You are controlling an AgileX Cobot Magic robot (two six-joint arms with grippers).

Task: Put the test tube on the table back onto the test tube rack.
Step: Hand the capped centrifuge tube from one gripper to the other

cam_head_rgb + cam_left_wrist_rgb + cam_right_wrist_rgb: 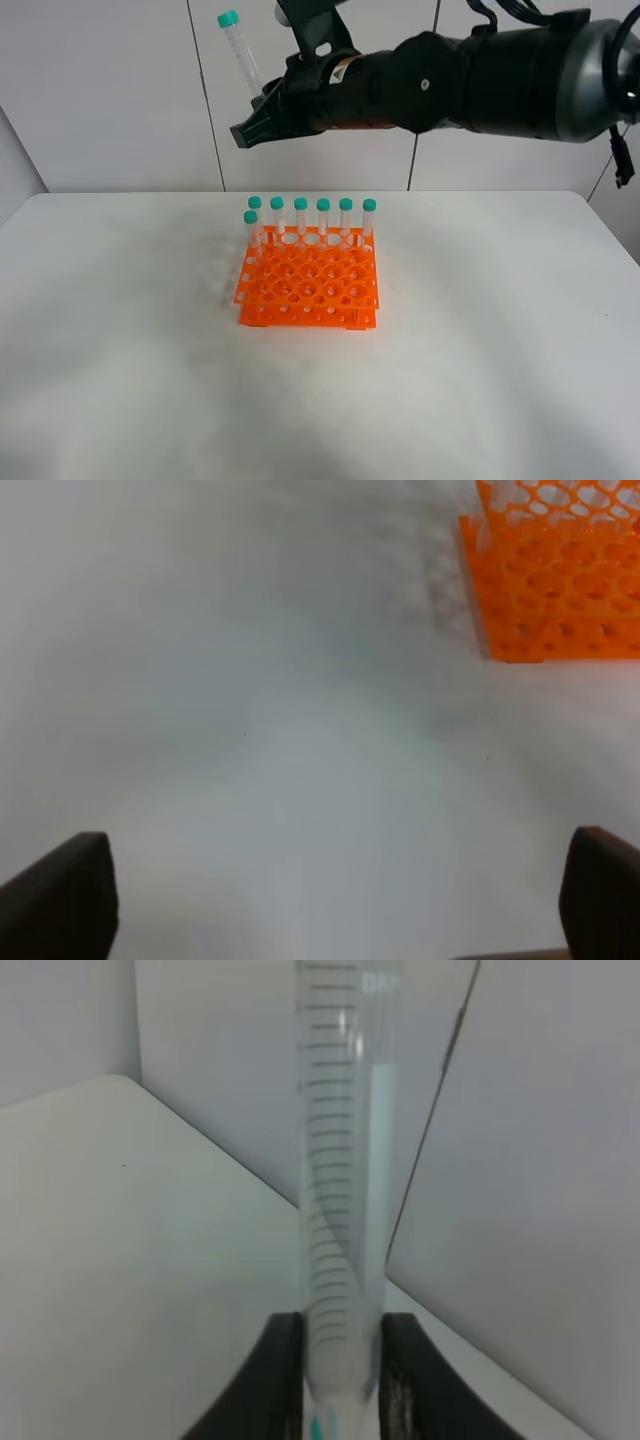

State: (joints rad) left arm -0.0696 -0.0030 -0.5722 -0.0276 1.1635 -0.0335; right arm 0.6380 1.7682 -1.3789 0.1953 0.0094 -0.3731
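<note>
Bright even light; faint shadows across table (pixel 130 390); wrist views blurred.

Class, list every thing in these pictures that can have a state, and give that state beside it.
Slim clear test tube with teal cap: capped, held aloft, tilted.
Seven other capped clear tubes: upright in rack.
Orange plastic test tube rack: standing on white table, most holes empty.
Left gripper: open, empty.
Right gripper: shut on the test tube.

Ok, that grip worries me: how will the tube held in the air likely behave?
The test tube looks smooth and clear, seemingly empty: probably light but slippery. The right gripper pinches only its lower end, and it leans, so it may pivot. Straight along its length, likely stiff.
</note>
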